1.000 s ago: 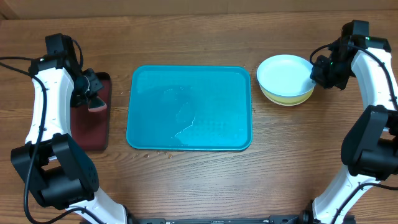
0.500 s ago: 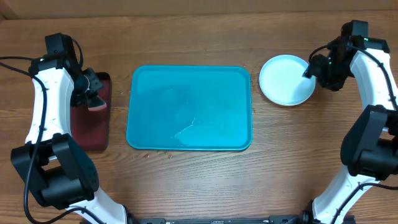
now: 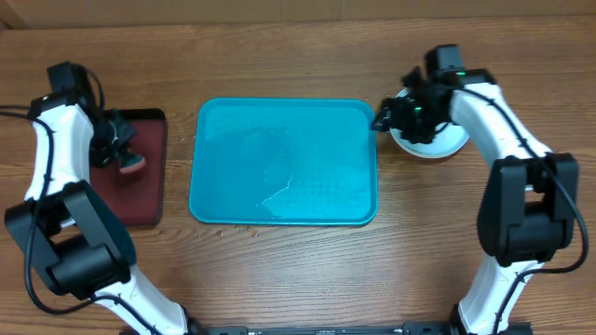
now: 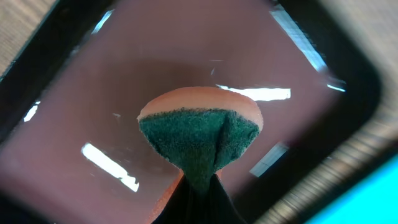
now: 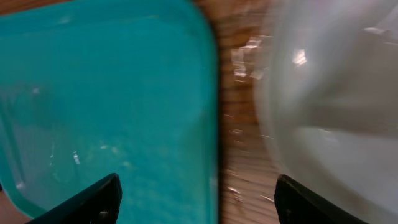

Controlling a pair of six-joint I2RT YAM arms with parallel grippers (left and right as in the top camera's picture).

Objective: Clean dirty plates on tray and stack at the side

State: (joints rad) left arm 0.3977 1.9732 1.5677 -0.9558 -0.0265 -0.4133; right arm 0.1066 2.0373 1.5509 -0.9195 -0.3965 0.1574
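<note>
**Plates.** One white plate point(image 3: 440, 142) point(image 5: 336, 106) counted, on the table point(image 3: 298, 270) at 2 o'clock of the teal tray point(image 3: 284, 163) point(image 5: 106, 93). The right arm covers its far half. I cannot tell whether other plates lie beneath it, and it is blurred in the wrist view.

**Tray.** One, at mid-table, with wet streaks on its floor. A narrow strip of bare wood parts its 3 o'clock rim from the plate. Wide open wood lies at its 6 o'clock, with a few specks by the rim.

**Right gripper** point(image 3: 384, 119) point(image 5: 198, 194). Over that strip, fingers spread wide and holding nothing. Only the two tips show in its own camera.

**Left gripper** point(image 3: 124, 154) point(image 4: 196, 202). At 9 o'clock of the tray, clenched on one sponge point(image 3: 133, 166) point(image 4: 199, 134), which has a green scouring face and an orange body. Its fingers are cut off at the frame's edge.

**Dark red tray** point(image 3: 140, 200) point(image 4: 205, 56). One, black-rimmed, under the sponge. I cannot tell whether they touch.
</note>
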